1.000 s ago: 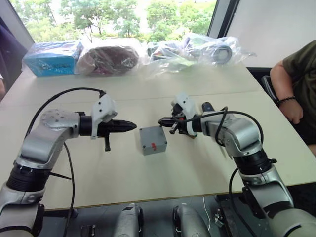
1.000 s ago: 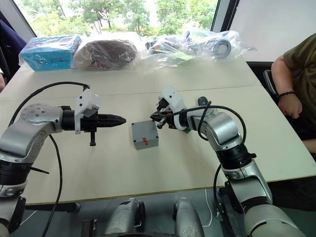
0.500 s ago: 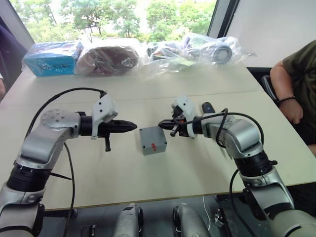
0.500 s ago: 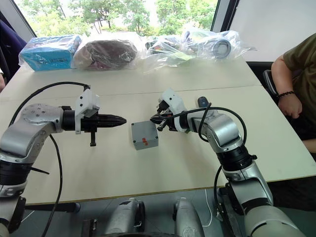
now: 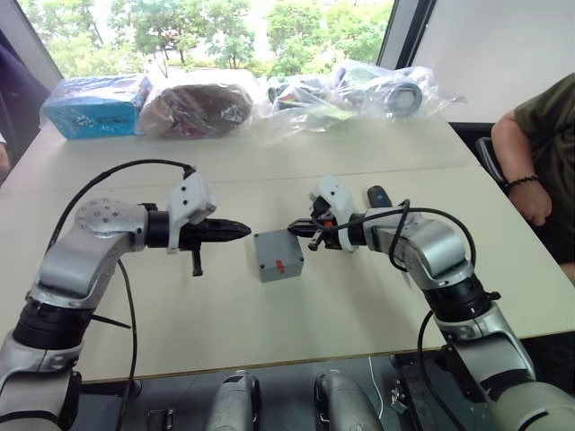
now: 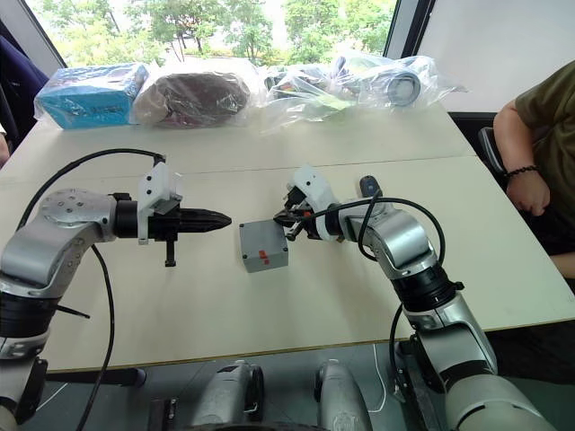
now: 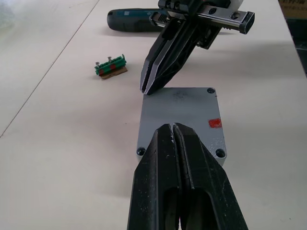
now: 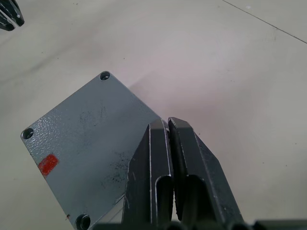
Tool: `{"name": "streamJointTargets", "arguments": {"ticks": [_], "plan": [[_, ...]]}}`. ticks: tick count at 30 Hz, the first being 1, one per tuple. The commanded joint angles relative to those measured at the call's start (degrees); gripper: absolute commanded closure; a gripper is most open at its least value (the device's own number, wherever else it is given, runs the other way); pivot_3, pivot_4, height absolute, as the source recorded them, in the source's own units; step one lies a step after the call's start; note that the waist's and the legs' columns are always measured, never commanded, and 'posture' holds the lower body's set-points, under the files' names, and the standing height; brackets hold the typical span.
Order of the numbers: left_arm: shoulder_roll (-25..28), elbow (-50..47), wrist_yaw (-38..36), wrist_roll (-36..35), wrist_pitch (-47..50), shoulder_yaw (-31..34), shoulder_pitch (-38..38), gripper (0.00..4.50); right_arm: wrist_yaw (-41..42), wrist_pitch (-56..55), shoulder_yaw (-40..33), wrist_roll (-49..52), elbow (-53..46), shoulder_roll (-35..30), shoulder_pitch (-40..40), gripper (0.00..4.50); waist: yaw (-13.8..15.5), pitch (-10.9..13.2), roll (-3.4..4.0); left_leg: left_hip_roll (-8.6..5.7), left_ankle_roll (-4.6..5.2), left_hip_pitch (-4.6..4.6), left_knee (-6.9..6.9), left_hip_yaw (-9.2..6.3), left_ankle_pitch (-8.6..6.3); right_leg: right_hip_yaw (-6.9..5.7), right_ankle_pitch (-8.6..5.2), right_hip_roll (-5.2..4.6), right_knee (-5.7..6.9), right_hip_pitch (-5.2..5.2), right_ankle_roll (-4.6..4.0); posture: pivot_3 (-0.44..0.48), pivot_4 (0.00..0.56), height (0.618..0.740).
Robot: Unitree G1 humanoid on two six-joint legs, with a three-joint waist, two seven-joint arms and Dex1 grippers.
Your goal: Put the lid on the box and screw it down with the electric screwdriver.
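Observation:
The grey lid (image 5: 275,250), with its small red mark facing up, lies on the box (image 6: 268,267) in the middle of the table. My left gripper (image 5: 244,231) hovers shut just left of it, its tips (image 7: 172,128) near the lid's left edge. My right gripper (image 5: 293,227) is shut too, with its tips (image 8: 166,122) at the lid's far right edge; whether they touch it I cannot tell. Both grippers hold nothing. The dark blue electric screwdriver (image 7: 132,20) lies on the table behind my right arm.
A small green-red part (image 7: 110,66) lies on the table beyond the box. Several plastic bags (image 5: 341,90) and a blue packet (image 5: 94,103) line the table's far side. A person's arm (image 5: 526,171) rests at the right edge.
My right gripper has dipped slightly toward the lid's far right edge. The left gripper and the box have not moved.

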Motion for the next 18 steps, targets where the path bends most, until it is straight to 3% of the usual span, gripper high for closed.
{"name": "streamJointTargets", "arguments": {"ticks": [1,11,18], "plan": [[0.1,-2.2,0.3,-0.7,0.2,0.5,0.2,4.50,1.0,-0.8,-0.1,0.1,-1.4,-0.5,0.3,3.72,0.0,0.0,0.00,0.00,0.00,0.00,0.00,0.00,0.00,0.00,0.00,0.00,0.00,0.00,0.00,0.000,0.150,0.740],[-0.5,-3.1,0.2,-1.4,0.4,0.5,0.4,4.50,0.5,1.1,-2.3,-0.9,-5.5,-4.4,1.2,0.03,0.1,0.0,0.00,-0.01,0.00,0.01,0.03,0.00,0.00,0.00,0.00,0.00,0.09,0.00,0.00,0.000,0.150,0.740],[-2.0,-5.2,-0.7,-4.4,1.0,1.1,-0.7,4.50,-0.3,13.4,-10.2,1.9,-10.4,-13.9,-3.1,0.03,0.1,0.0,0.01,-0.01,-0.01,0.00,0.08,-0.03,0.00,0.00,0.00,-0.03,0.12,0.00,0.00,0.000,0.150,0.740]]}}
